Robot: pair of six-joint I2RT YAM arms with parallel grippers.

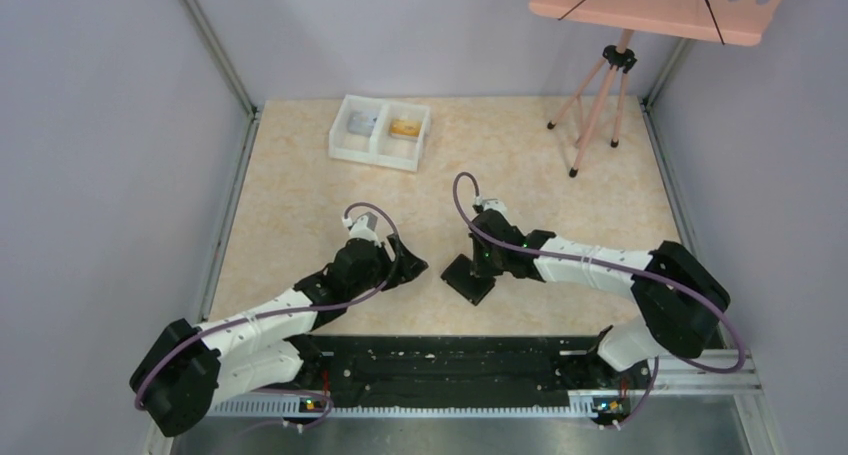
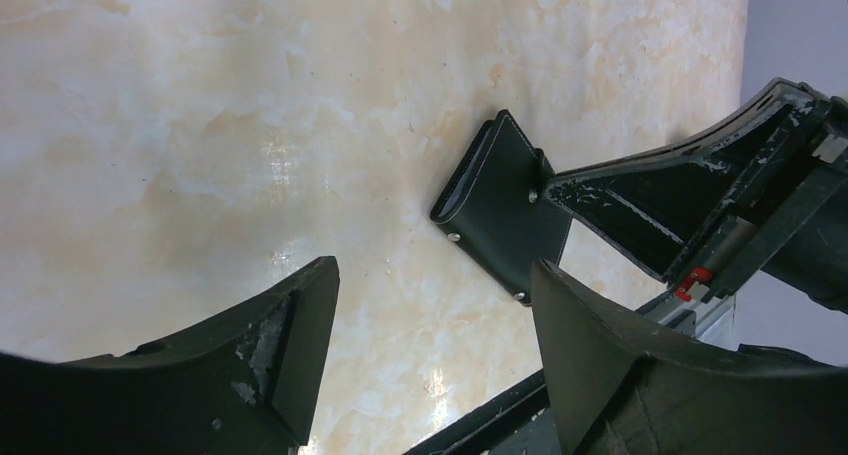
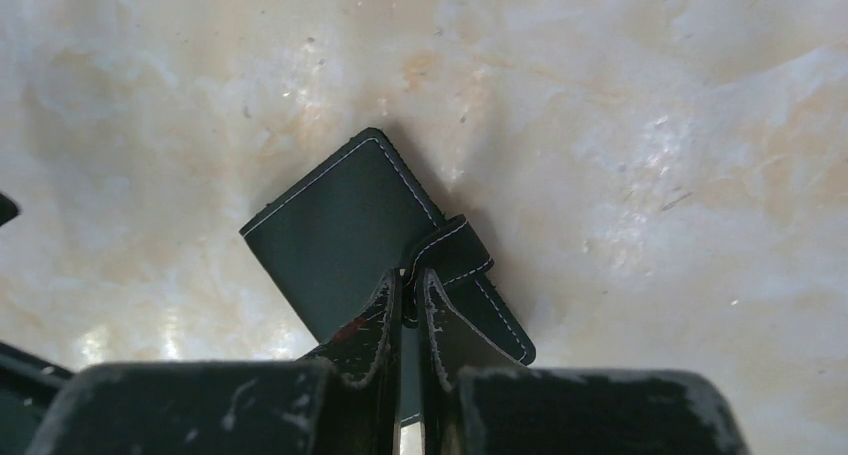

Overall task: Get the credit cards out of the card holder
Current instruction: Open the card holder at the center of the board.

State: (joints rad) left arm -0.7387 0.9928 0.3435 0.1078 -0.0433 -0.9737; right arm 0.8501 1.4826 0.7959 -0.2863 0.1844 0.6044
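The card holder (image 1: 468, 280) is a flat black sleeve with white stitching, lying on the table near the front middle. My right gripper (image 1: 479, 265) is above it. In the right wrist view its jaws (image 3: 412, 285) are pinched shut on the holder's strap tab (image 3: 455, 260), with the holder's body (image 3: 340, 230) below. My left gripper (image 1: 408, 264) is open and empty just left of the holder. The left wrist view shows the holder (image 2: 500, 210) beyond its gripper (image 2: 435, 280). An orange-gold card (image 1: 405, 128) lies in the white tray. No card shows in the holder.
The white two-compartment tray (image 1: 379, 151) stands at the back middle, with a greyish item (image 1: 361, 123) in its left compartment. A pink tripod stand (image 1: 598, 100) is at the back right. Walls enclose the table; a black rail (image 1: 450, 370) runs along the front edge.
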